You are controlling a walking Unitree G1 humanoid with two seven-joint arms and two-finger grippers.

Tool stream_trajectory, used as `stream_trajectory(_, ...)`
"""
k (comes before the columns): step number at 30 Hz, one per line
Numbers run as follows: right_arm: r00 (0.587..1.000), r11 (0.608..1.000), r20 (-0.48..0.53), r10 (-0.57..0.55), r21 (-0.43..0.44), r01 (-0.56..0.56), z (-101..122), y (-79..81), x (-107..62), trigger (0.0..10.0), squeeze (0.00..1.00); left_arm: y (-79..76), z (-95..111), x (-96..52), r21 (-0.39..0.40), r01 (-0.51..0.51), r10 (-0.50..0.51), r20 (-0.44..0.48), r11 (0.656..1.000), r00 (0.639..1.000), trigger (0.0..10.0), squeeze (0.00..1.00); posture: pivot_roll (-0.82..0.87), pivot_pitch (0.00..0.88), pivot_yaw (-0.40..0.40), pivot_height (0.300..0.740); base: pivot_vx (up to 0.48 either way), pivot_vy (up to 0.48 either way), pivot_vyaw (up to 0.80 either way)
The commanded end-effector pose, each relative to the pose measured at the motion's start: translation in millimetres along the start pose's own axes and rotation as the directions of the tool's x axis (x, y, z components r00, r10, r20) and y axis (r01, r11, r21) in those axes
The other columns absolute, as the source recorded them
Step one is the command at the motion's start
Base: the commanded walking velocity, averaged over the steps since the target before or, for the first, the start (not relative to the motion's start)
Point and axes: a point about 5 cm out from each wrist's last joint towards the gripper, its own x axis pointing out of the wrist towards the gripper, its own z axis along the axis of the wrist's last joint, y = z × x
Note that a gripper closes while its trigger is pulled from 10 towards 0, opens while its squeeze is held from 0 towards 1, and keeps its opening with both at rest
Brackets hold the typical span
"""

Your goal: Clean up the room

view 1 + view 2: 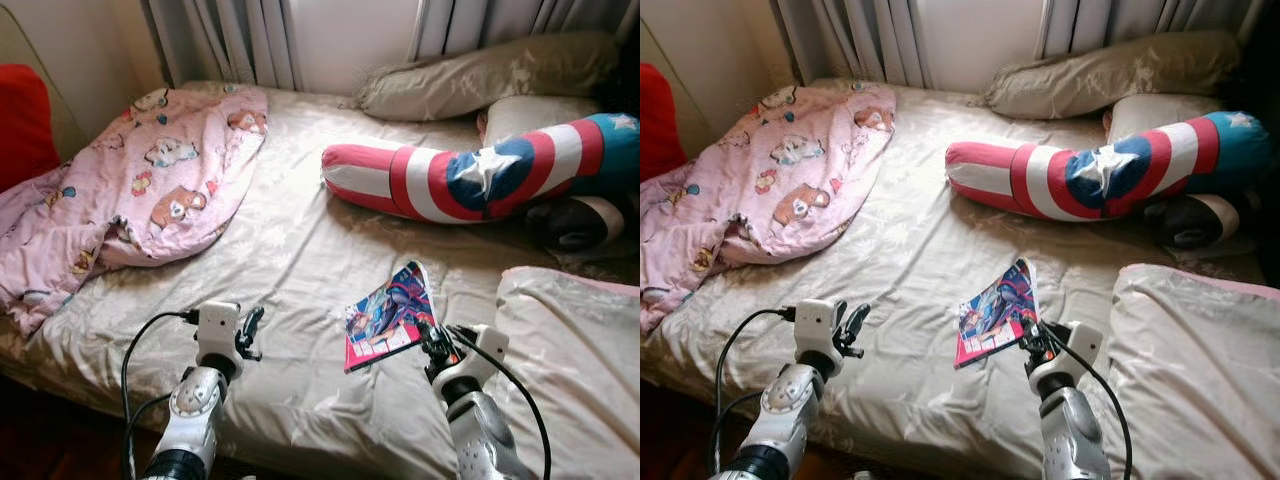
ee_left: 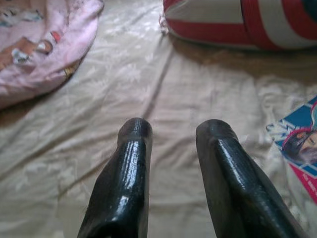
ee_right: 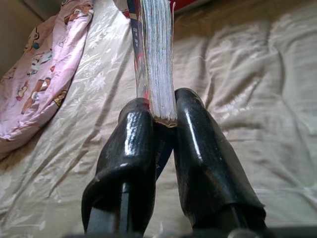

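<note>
A colourful comic book (image 1: 388,313) is held up above the front of the bed by its near edge. My right gripper (image 1: 432,341) is shut on that edge; in the right wrist view the book's page block (image 3: 157,59) stands clamped between the two black fingers (image 3: 130,148). My left gripper (image 1: 250,328) hovers open over the bare beige sheet (image 1: 290,250), left of the book, with nothing between its fingers (image 2: 128,173). A corner of the book (image 2: 299,144) shows in the left wrist view.
A crumpled pink cartoon blanket (image 1: 140,180) covers the bed's left side. A red, white and blue star bolster (image 1: 470,175) lies at the back right, with beige pillows (image 1: 480,75) behind it. A pale duvet (image 1: 575,350) is heaped at the front right. A red cushion (image 1: 22,120) sits far left.
</note>
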Motion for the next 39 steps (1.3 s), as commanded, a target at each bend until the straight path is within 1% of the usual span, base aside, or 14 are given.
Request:
stream_trajectory(1, 1.0, 1.0, 0.014, -0.002, 0.011, 0.002, -0.9, -1.0, -1.1, 10.0, 0.0, 0.6, -3.1, -2.5, -0.007, -0.002, 0.002, -0.012, 1.0, 1.0, 10.0, 0.0, 0.03, 0.078, 0.014, 0.636, 0.0, 0.0, 0.0)
stream_trajectory(9, 0.999, 0.997, 0.017, -0.036, 0.068, 0.035, -1.2, -7.6, -0.5, 10.0, 0.0, 1.0, -1.9, -3.1, -0.007, -0.003, 0.003, -0.007, 1.0, 1.0, 10.0, 0.0, 0.03, 0.086, 0.014, 0.636, 0.0, 0.0, 0.0)
stream_trajectory(12, 0.999, 0.996, 0.031, -0.027, 0.082, 0.025, 0.9, -5.2, 0.8, 10.0, 0.0, 2.6, -1.2, -3.2, -0.005, -0.006, 0.006, -0.005, 1.0, 1.0, 10.0, 0.0, 0.03, 0.088, 0.016, 0.636, 0.0, 0.0, 0.0)
stream_trajectory(20, 0.999, 0.995, 0.029, -0.013, 0.103, 0.01, 0.6, -4.7, 3.8, 10.0, 0.0, 3.9, 1.4, -1.9, -0.001, -0.006, 0.006, 0.002, 1.0, 1.0, 10.0, 0.0, 0.03, 0.092, 0.021, 0.636, 0.0, 0.0, 0.0)
stream_trajectory(22, 0.999, 0.993, 0.044, -0.015, 0.118, 0.009, 2.6, -4.5, 5.6, 10.0, 0.0, 4.1, 3.0, -1.0, -0.001, -0.005, 0.005, 0.006, 1.0, 1.0, 10.0, 0.0, 0.03, 0.093, 0.021, 0.636, 0.0, 0.0, 0.0)
stream_trajectory(29, 0.998, 0.992, 0.056, -0.017, 0.123, 0.01, 4.5, -3.4, 7.9, 10.0, 0.0, 5.6, 4.1, -1.0, -0.005, -0.002, 0.002, 0.007, 1.0, 1.0, 10.0, 0.0, 0.04, 0.095, 0.027, 0.636, 0.0, 0.0, 0.0)
stream_trajectory(39, 0.999, 0.992, 0.047, -0.019, 0.128, 0.013, 0.8, -5.0, 7.7, 10.0, 0.0, 5.9, 5.0, -0.8, -0.006, 0.003, -0.003, 0.008, 1.0, 1.0, 10.0, 0.0, 0.04, 0.099, 0.029, 0.636, 0.262, 0.0, 0.0)
